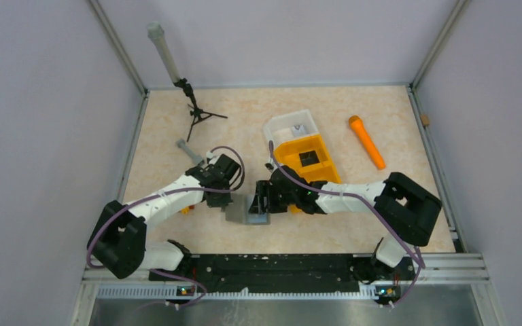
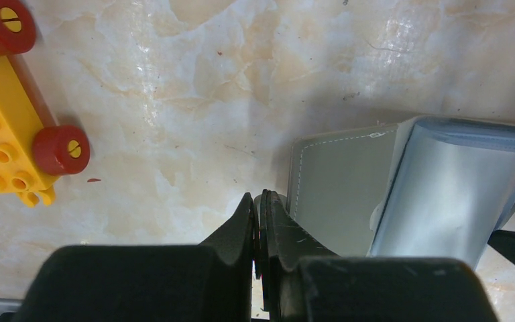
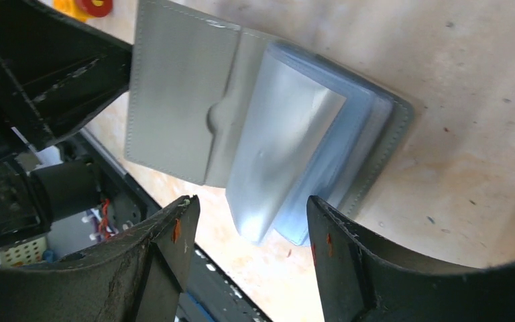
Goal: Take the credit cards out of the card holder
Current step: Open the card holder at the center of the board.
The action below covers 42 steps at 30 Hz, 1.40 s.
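Now | card holder (image 1: 248,212) is lying open, near-centre | left gripper (image 2: 260,208), closed empty, is seemingly pinning its left flap | right gripper (image 3: 251,206), spread, is straddling the translucent plastic pages (image 3: 288,141), readying a pull.

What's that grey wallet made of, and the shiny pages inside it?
The card holder looks like matte grey leather or imitation leather: pale stitching lines its edge. The inner pages look like thin, glossy, translucent plastic: they curl and catch light.
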Motion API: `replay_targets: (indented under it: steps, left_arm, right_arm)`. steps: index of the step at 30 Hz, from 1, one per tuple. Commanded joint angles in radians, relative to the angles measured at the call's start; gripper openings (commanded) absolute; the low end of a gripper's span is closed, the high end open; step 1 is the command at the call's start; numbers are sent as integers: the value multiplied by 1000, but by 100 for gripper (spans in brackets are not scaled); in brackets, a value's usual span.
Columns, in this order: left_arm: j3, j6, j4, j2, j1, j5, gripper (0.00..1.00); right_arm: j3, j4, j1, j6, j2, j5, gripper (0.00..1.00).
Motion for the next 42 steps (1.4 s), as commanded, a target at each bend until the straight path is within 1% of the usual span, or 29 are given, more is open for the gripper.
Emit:
replay_targets:
  steps: [1, 4, 8, 14, 18, 24, 26, 28, 29, 30, 32, 36, 38, 42]
  left_arm:
    - [-23, -15, 46, -44, -10, 38, 4]
    - [-31, -20, 63, -56, -13, 56, 4]
    - [-29, -19, 62, -52, -13, 57, 4]
    - [-31, -15, 57, -42, -16, 54, 4]
    - [-30, -11, 57, -43, -15, 54, 5]
    - [-24, -1, 51, -41, -15, 65, 11]
    - [-19, 4, 49, -38, -15, 70, 18]
    - [-5, 3, 34, -41, -14, 66, 35]
    - [3, 2, 23, -48, -16, 61, 42]
    - [13, 1, 11, -58, -16, 55, 48]
    - [40, -3, -19, -85, -16, 36, 57]
    - [104, -10, -102, -135, -15, -2, 68]
    - [124, -10, -125, -152, -15, -3, 69]
    - [144, -13, -145, -186, -16, 11, 70]
  right_arm:
    - [28, -80, 6, -31, -47, 87, 63]
    - [24, -65, 6, -31, -32, 65, 63]
    - [7, -4, 6, -6, -16, 22, 63]
    - [8, 43, 7, 11, -8, -20, 62]
    - [19, 84, 7, 30, 38, -63, 62]
    - [23, 150, 7, 57, 103, -106, 61]
    - [34, 149, 8, 55, 110, -111, 61]
    - [54, 137, 10, 48, 111, -112, 61]
    - [60, 130, 11, 43, 111, -112, 61]
    - [69, 124, 11, 40, 107, -112, 61]
    - [79, 115, 10, 30, 100, -106, 58]
    - [111, 85, 12, 6, 81, -93, 49]
    - [124, 82, 16, -1, 80, -95, 46]
    - [152, 79, 26, -14, 105, -107, 44]
